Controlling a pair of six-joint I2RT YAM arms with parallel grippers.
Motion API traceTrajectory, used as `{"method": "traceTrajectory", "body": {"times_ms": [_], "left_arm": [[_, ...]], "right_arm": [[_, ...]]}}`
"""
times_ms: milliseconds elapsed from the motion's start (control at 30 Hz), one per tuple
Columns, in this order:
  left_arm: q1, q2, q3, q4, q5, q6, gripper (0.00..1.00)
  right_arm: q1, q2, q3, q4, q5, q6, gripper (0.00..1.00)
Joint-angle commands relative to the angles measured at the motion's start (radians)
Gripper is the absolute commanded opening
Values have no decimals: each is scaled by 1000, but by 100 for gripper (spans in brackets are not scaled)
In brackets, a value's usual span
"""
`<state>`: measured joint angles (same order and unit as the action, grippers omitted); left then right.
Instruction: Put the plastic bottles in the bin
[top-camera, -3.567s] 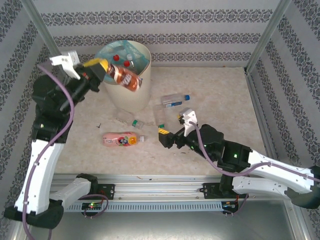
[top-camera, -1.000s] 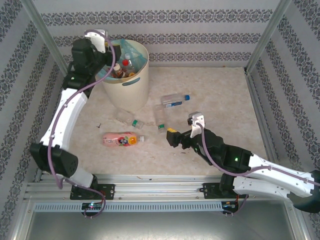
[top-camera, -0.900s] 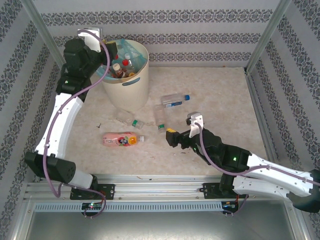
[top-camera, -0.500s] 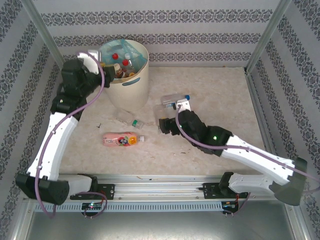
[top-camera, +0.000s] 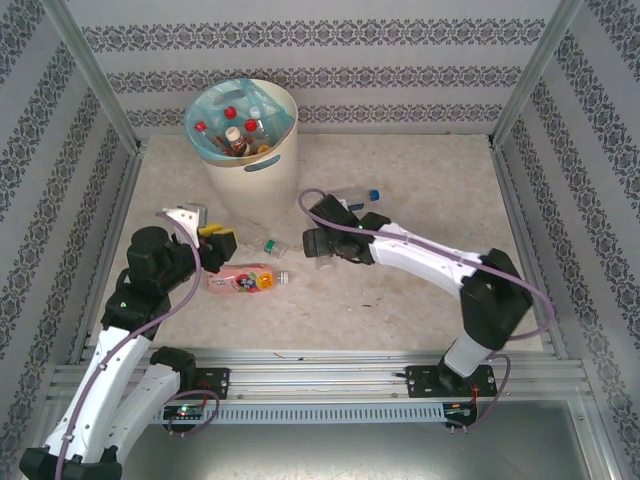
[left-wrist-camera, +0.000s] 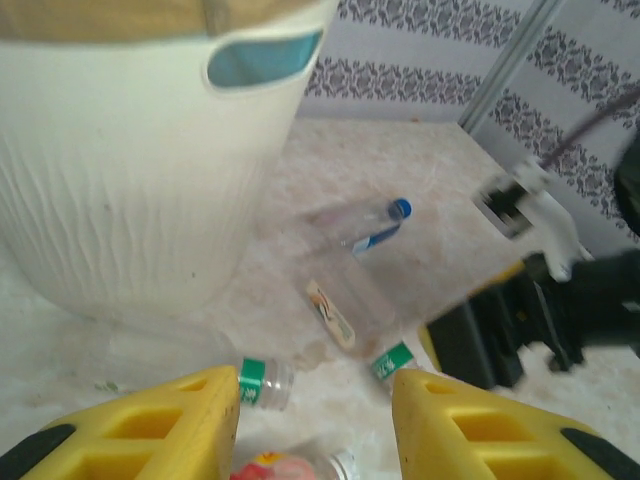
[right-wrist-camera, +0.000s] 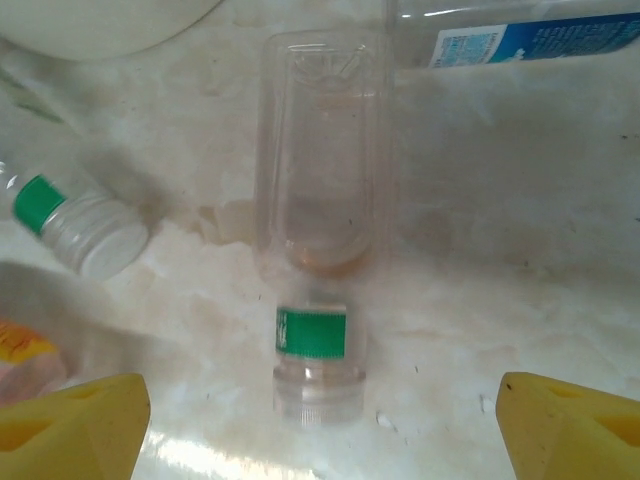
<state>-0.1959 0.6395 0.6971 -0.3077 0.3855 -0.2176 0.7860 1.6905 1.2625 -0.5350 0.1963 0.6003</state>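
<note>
1. Cream plastic bin (top-camera: 262, 190), lined in turquoise, stands at the far left of the table. Several bottles (top-camera: 238, 138) lie inside it, among them the brown-labelled one that the left arm was carrying a few seconds ago, so that drop is done.
2. The left gripper (top-camera: 218, 240) has swung away from the bin's rim and come down at the near left. Its yellow fingers (left-wrist-camera: 170, 425) are parted and hold nothing.
3. The right gripper (top-camera: 320, 245) has reached from the near middle out toward the bin. Its jaws are spread wide and low over the table, touching nothing.
4. The pink-labelled bottle (top-camera: 243, 279) lies on its side just right of the left gripper and is probably that arm's next pick.
5. The green-banded clear bottle (right-wrist-camera: 318, 250) lies between the right gripper's open fingers, cap toward the wrist camera, not yet pinched.
6. The blue-capped bottle (top-camera: 355, 197) lies just beyond it.
7. The small clear bottle (top-camera: 262, 241) sits near the bin's foot.
8. By this count, four bottles are left on the table, and both arms seem set to pick.
</note>
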Motion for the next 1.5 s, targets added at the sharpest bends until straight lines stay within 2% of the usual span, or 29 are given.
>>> {"method": "traceTrajectory", "body": {"times_ms": [0,233,400,533,633,733,767,1000,1167,1400,1467], "left_arm": [[-11,-45,-41,7,5,-34,45],[-10,-104,-88,1,-30,-35,48],[-10,-109,-88,-13,-49,-29,49],[-10,-106,-91,-16,-67,-31,49],[-10,-103,-88,-26,-81,-26,49],[-10,-103,-87,-26,-99,-32,50],[-10,-100,-87,-18,-101,-38,50],[-10,-16,-33,-22,-77,-58,53],[-10,47,48,-21,7,-64,55],[-11,181,132,123,141,-144,60],[-10,208,148,170,193,-177,64]], "right_arm": [[-29,96,73,-20,-38,16,91],[-60,252,142,14,-23,8,90],[-66,341,189,9,-77,5,83],[-62,319,131,55,-70,24,74],[-62,280,85,77,-83,23,66],[-54,217,34,94,-104,12,45],[-50,190,14,100,-110,11,43],[-19,-18,-119,110,-159,-10,41],[12,-176,-205,123,-208,-53,41],[78,-362,-259,201,-246,-159,42],[93,-411,-280,249,-267,-187,41]]}}
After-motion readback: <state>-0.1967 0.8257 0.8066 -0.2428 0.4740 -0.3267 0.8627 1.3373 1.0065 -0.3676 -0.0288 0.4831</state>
